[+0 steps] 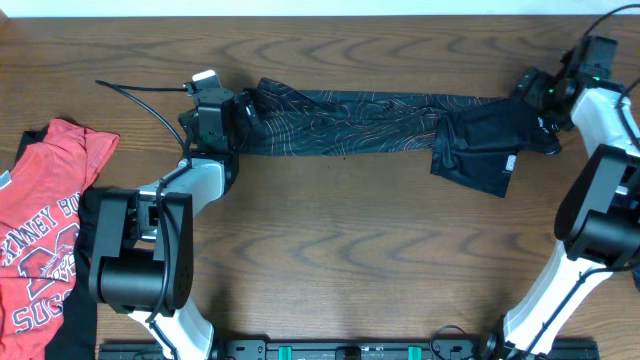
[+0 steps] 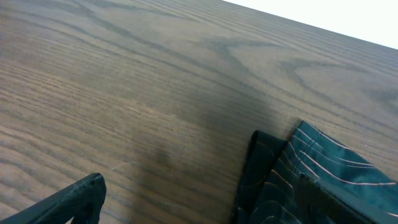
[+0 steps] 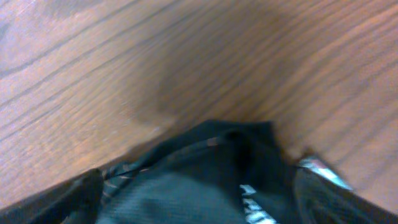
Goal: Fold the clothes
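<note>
The clothes in play are a black jersey (image 1: 350,122) with thin orange lines, stretched in a long band across the far side of the table. My left gripper (image 1: 232,112) is at its left end and my right gripper (image 1: 537,93) at its right end. In the left wrist view the jaws stand wide, with one finger (image 2: 78,198) at the lower left, and the jersey edge (image 2: 311,180) covers the other side. In the right wrist view the jersey (image 3: 205,180) lies loosely between two widely spread fingers (image 3: 74,199).
A red white-lettered T-shirt (image 1: 45,230) lies at the table's left edge over a dark piece (image 1: 75,320). A black cable (image 1: 140,90) runs left of the left wrist. Both arm bases stand along the near edge.
</note>
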Robot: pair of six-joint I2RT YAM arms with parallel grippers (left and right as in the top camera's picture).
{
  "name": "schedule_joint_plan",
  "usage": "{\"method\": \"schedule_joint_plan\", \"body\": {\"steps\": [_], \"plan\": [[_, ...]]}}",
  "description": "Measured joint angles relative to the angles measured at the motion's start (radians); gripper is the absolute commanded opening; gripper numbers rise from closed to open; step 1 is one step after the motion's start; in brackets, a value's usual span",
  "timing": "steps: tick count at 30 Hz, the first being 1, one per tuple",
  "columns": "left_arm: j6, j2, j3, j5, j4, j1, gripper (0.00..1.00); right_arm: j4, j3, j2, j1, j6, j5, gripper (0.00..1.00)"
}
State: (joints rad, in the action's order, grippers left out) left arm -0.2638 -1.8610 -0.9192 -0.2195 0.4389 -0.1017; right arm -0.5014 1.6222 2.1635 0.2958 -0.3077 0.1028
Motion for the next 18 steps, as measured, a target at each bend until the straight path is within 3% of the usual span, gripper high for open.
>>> {"method": "schedule_joint_plan", "body": {"steps": [4, 9, 14, 18], "plan": [[0.000, 0.000, 0.000, 0.007, -0.002, 0.000, 0.98, -0.065, 0.034, 0.001, -0.018, 0.002, 0.007, 0.99], [0.011, 0.027, -0.001, 0.029, -0.048, -0.005, 0.98, -0.263, 0.202, 0.002, -0.016, 0.050, 0.009, 0.99], [0.031, 0.147, -0.004, 0.064, -0.177, -0.010, 0.98, -0.455, 0.381, 0.001, -0.010, 0.105, 0.020, 0.99], [0.036, 0.225, -0.013, 0.173, -0.276, 0.010, 0.98, -0.534, 0.400, 0.000, 0.002, 0.164, 0.074, 0.99]]}}
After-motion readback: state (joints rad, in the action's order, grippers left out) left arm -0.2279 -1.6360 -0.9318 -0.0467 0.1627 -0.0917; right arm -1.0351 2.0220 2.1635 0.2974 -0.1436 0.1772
